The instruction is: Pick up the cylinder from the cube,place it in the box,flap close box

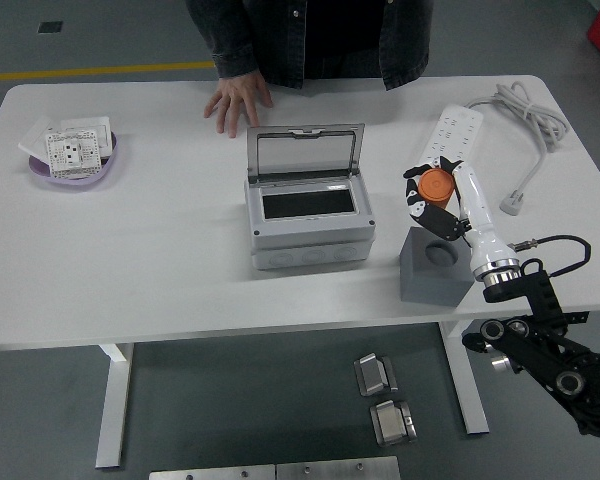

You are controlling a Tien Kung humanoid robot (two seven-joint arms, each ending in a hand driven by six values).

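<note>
White table [160,250] spanning the view, its near-left corner cut off by the picture's edge. A person [310,40] stands at the far side, visible only from the torso down to the table edge; one hand [236,100] rests flat on the tabletop, fingers spread, just behind the box.

Grey box [308,215] near the table's centre, its flap [305,152] raised upright at the back; the dark interior is visible through the opening, but its contents cannot be made out.

Right arm [525,330] entering from the lower right corner — black joints below the table edge, white forearm reaching up over it. The left arm is out of view.

White power strip [450,145] at the far right with its cable [525,115] coiled toward the table's corner.

Grey cube [435,265] to the right of the box, near the front edge, with a round recess showing in its top face; part of it is hidden behind the forearm.

Purple dish [75,165] at the far left, holding white socket plates [75,145].

Right hand [435,200] above the cube, fingers curled around the orange cylinder [437,185] — the cylinder is held clear of the cube, between cube and power strip; its lower part is hidden by the black fingers [416,200].
</note>
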